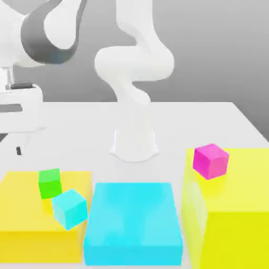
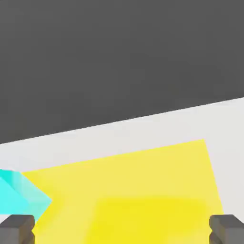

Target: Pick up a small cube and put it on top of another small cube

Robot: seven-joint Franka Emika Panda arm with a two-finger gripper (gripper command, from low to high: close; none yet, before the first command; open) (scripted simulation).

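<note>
My pincer (image 2: 122,228) stands wide open and holds nothing; in the hand view its two dark fingertips (image 2: 18,228) sit at the lower corners of the frame, far apart, with a yellow surface between them. In the exterior view my hand is at the far left edge, upper left of the frame, above the white counter (image 1: 210,121).

A pink-magenta cube (image 1: 210,161) rests on top of the tall yellow block (image 1: 231,210) at the right of the exterior view, near that block's back left corner. I can see no other magenta cube in these frames.

At lower left, a green cube (image 1: 50,183) and a cyan cube (image 1: 69,208) sit on the low yellow block (image 1: 26,220), the cyan one tilted and touching the green one. A flat cyan block (image 1: 134,223) lies between the two yellow blocks. My white base (image 1: 134,142) stands at centre.
</note>
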